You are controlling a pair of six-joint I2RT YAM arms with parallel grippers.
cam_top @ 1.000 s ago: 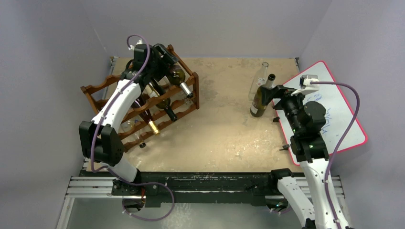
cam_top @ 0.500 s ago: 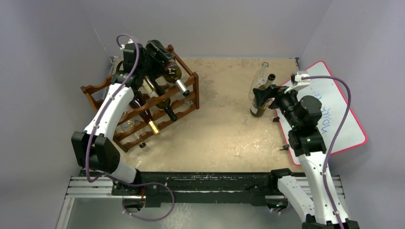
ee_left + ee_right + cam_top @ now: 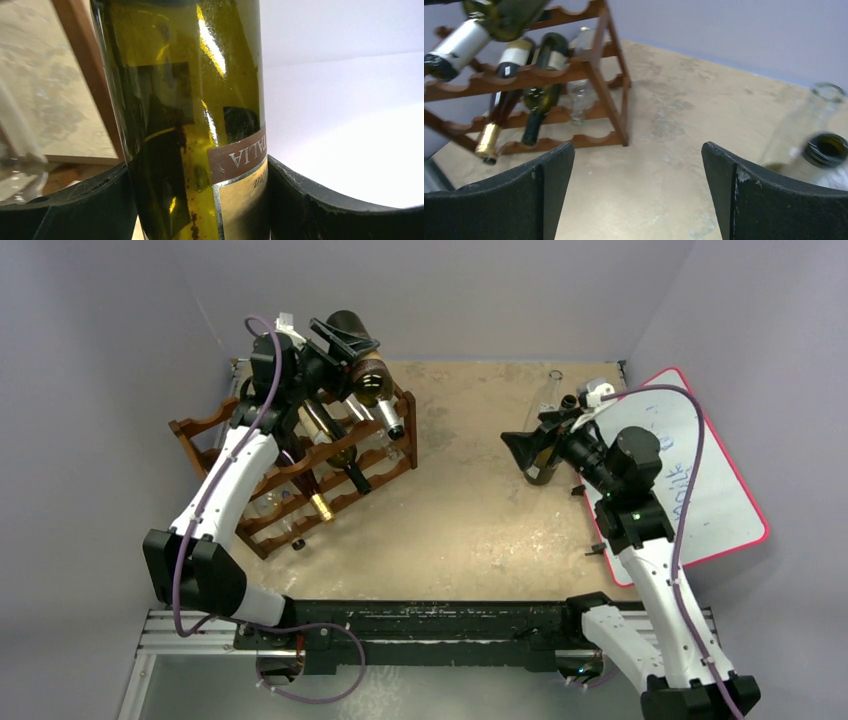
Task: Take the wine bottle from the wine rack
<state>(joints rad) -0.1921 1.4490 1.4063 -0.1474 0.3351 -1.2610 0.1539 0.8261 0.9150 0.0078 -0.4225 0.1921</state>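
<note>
The left gripper (image 3: 348, 343) was clamped across the body of a green wine bottle (image 3: 368, 380), its two black fingers (image 3: 325, 210) pressed against the glass on either side just by the brown band of the label. The bottle was held up at the far end of the wine rack (image 3: 200, 424), above the top tier, tilted with its white-capped neck pointing down toward the desk (image 3: 480, 530). From the right wrist view the body appeared to sit above the top scalloped rail. Whether the cap end had fully cleared that rail could not be told.

The right gripper (image 3: 520, 445) hung with its jaws spread wide and nothing between them, facing across the desk toward the rack. It was just beside an olive bottle (image 3: 540, 472) and a clear bottle (image 3: 552, 390) standing upright near a red-edged whiteboard (image 3: 710, 480).

As a judgement, the task was well along: the grasp was made and the bottle seemed out of its cradle. What remained was to carry it clear of the rack's posts and set it down on the desk, probably with the standing bottles. Several other bottles, one with a gold capsule (image 3: 320, 505), lay on the lower tiers.
</note>
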